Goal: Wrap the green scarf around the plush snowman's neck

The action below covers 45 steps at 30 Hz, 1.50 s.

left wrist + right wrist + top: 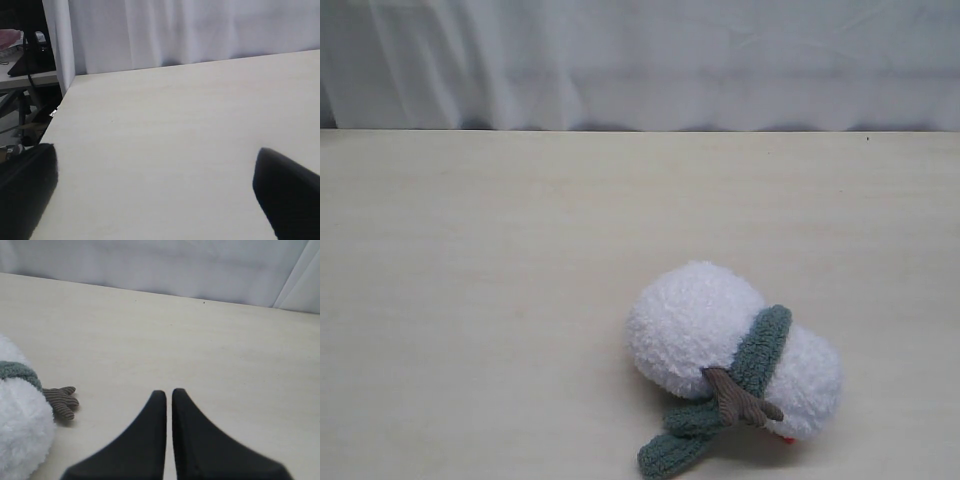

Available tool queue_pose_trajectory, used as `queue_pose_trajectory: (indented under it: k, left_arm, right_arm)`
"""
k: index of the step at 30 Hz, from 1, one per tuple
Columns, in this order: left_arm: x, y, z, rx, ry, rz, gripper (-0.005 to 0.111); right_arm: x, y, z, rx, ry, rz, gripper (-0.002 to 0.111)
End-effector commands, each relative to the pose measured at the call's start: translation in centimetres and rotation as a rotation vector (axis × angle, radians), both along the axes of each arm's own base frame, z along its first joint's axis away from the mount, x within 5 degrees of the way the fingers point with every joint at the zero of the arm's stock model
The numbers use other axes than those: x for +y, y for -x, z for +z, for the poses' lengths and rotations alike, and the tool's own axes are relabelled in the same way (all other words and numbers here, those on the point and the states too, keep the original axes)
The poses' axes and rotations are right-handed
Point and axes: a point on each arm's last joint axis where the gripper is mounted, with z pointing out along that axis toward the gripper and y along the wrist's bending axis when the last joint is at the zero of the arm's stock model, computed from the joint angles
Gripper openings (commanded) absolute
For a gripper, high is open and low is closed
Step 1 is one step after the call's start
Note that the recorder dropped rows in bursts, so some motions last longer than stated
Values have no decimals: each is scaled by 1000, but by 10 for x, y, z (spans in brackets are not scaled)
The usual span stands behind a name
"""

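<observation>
The plush snowman [705, 325] lies on its side near the table's front edge, right of centre, with its head [812, 385] toward the front right. The green scarf [760, 345] crosses the snowman's neck and its ends [678, 445] lie crossed on the table in front. A brown twig arm [740, 398] rests over the scarf. In the right wrist view the snowman [20, 435], scarf [17, 371] and twig arm [61, 400] show beside my right gripper [169, 392], which is shut and empty, apart from the toy. My left gripper [155, 200] stands wide open over bare table, its fingers [285, 190] far apart.
The pale wooden table [520, 260] stretches back to a white curtain [640, 60]. In the left wrist view the table's side edge [55, 117] borders the curtain's hanging edge and cluttered equipment [25, 55] beyond it.
</observation>
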Motion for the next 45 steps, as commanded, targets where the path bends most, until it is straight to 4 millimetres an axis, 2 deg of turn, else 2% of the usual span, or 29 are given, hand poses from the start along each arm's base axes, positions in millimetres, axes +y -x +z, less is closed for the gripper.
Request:
queue_pose_trajectory:
  k: [1, 2, 6, 9, 11, 45]
  left_arm:
    - [-1, 0, -1, 2, 41, -1, 92]
    - [-1, 0, -1, 1, 36, -1, 85]
    - [0, 0, -2, 10, -7, -10, 40]
    - [0, 0, -2, 9, -9, -11, 13]
    - [0, 0, -2, 9, -12, -11, 0]
    - [0, 0, -1, 6, -21, -13, 0]
  right_arm:
    - [0, 0, 0, -13, 7, 4, 4]
    - [0, 0, 0, -13, 7, 4, 4]
    - [0, 0, 0, -13, 7, 4, 4]
    - [0, 0, 0, -13, 7, 4, 4]
    - [0, 0, 0, -13, 7, 4, 4]
    - [0, 0, 0, -13, 7, 4, 4]
